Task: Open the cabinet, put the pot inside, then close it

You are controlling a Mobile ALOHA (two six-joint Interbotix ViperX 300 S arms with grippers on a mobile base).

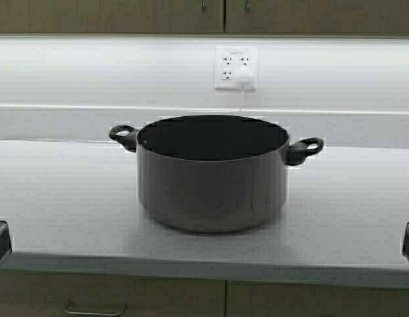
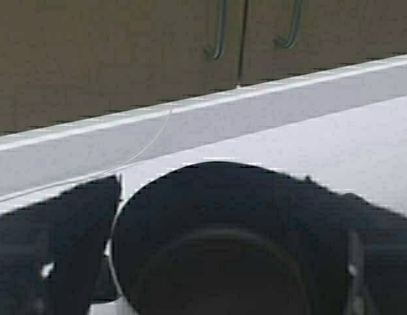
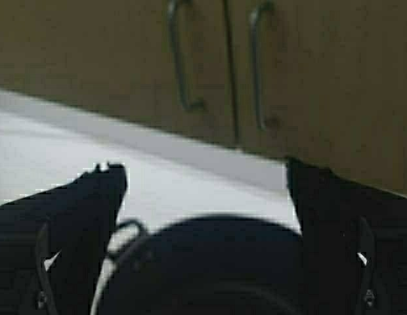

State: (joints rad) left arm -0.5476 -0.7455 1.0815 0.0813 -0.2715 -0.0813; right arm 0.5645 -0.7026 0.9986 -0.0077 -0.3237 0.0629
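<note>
The pot (image 1: 212,175), wide and dark grey with two black loop handles, stands upright in the middle of the counter (image 1: 59,205). The cabinet (image 1: 125,16) hangs above it with both beige doors shut; its slim handles (image 1: 203,5) meet at the centre seam. My left gripper (image 2: 230,197) is open and empty, above the counter's front left, with the pot (image 2: 216,249) in front of it. My right gripper (image 3: 203,174) is open and empty at the front right, facing the pot (image 3: 210,262). Only a corner of each shows in the high view. The cabinet doors also show in the left wrist view (image 2: 125,59) and the right wrist view (image 3: 92,52).
A white wall outlet (image 1: 236,67) with a plug and a thin white cable sits on the backsplash behind the pot. Beige drawer fronts with a bar pull (image 1: 94,309) run under the counter's front edge.
</note>
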